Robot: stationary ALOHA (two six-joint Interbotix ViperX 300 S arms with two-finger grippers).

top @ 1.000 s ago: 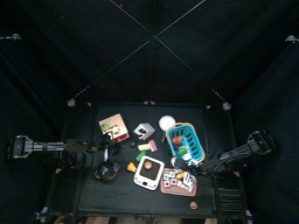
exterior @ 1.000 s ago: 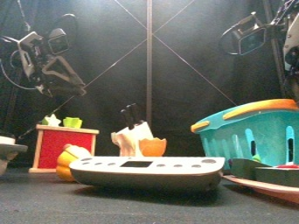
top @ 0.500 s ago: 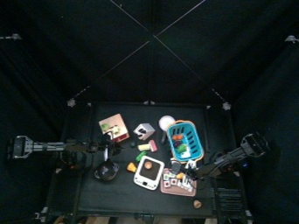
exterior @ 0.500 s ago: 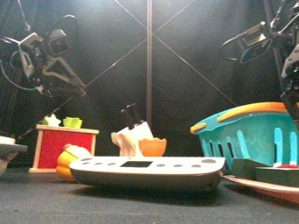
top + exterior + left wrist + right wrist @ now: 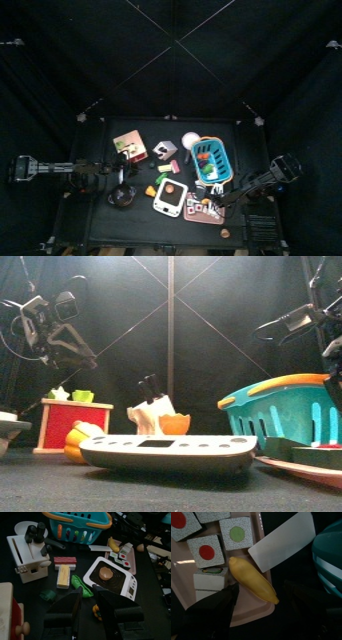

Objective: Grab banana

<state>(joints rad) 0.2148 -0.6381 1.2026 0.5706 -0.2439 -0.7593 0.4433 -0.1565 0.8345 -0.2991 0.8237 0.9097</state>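
The banana [image 5: 252, 580] lies on the pink tray [image 5: 188, 587] beside the teal basket [image 5: 331, 557] — the right gripper [image 5: 258, 614], spread wide, should straddle its middle before closing.

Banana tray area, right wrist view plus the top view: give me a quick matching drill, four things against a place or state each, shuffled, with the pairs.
Things:
1. banana
2. white knife blade
3. basket
4. right claw

Places or states:
A. teal with an orange rim, beside the tray
B. open, hovering above the banana
C. lying on the pink tray, beside the sushi tiles
D. leaning across the tray's edge toward the basket

Pairs: 1-C, 2-D, 3-A, 4-B
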